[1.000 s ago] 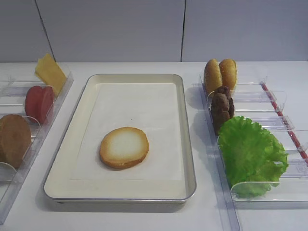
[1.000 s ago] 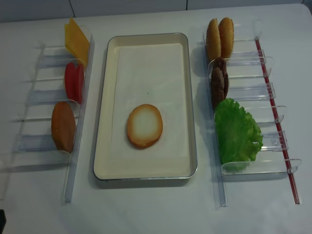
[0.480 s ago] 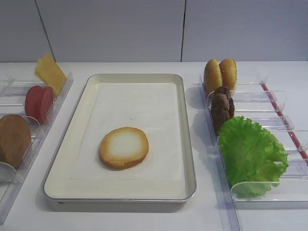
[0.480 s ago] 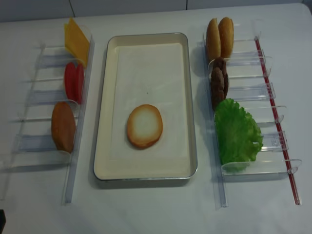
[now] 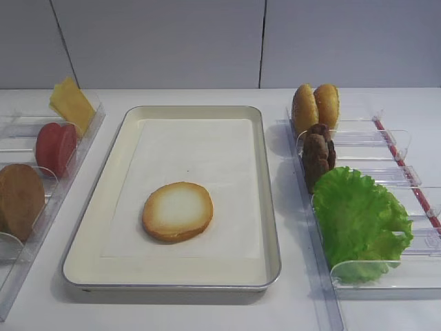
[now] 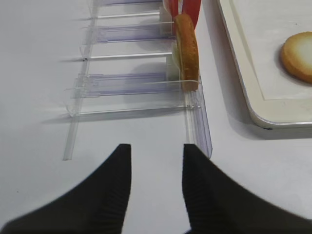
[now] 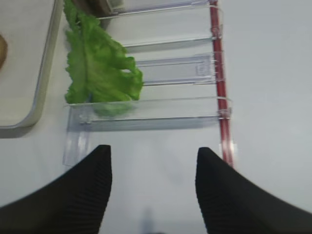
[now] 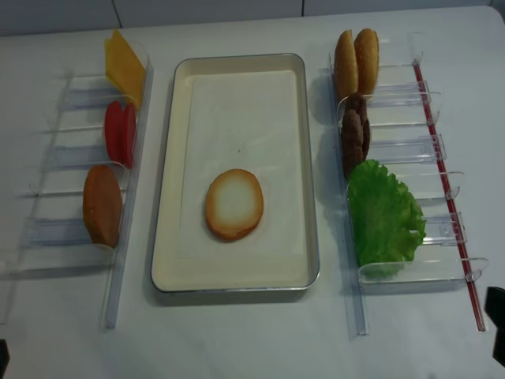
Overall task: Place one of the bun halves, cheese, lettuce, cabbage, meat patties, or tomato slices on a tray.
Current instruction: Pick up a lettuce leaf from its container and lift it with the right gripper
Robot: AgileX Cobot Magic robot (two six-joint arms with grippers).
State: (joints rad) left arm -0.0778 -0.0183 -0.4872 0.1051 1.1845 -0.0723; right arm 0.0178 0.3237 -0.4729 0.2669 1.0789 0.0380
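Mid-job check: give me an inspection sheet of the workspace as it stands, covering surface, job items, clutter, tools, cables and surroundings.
Surface: white tabletop, no spills seen.
Job's things: cream rectangular metal tray with white paper liner, holding one round bun half cut face up. Left clear plastic rack: yellow cheese slices, red tomato slices, one brown bun half on edge. Right clear plastic rack: two golden bun halves, dark rough meat patties, frilly green lettuce.
Clutter: nothing seen.
Tools: left tool open, empty, short of the left rack; right tool open, empty, short of the right rack.
Cables: nothing seen.
Surroundings: pale wall panels behind.
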